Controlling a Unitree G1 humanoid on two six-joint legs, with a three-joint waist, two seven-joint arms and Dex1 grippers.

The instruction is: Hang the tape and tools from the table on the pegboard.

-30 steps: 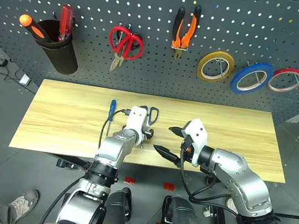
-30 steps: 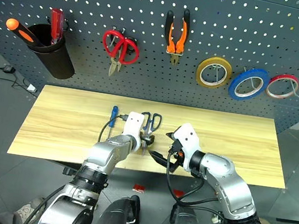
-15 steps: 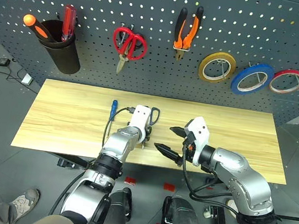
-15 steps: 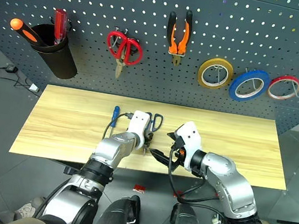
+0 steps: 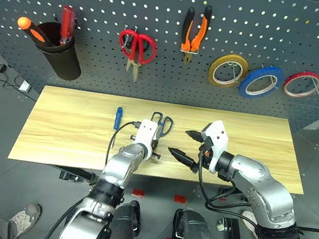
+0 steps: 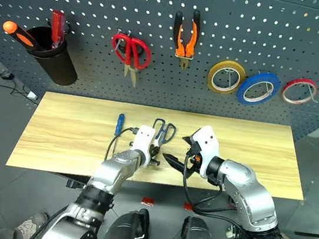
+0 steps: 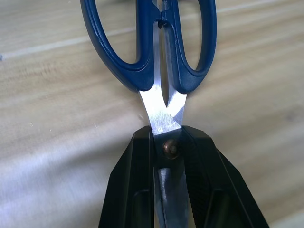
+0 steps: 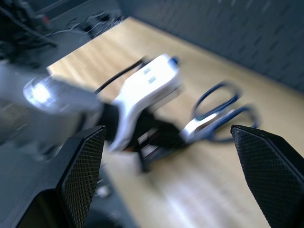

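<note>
Scissors [image 7: 172, 71] blades hidden by left tool [image 7: 172, 154].

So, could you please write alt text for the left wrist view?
The left pincer is shut on the blades of the blue-handled scissors at their pivot screw. The handles point away from it over the light wood table.
</note>
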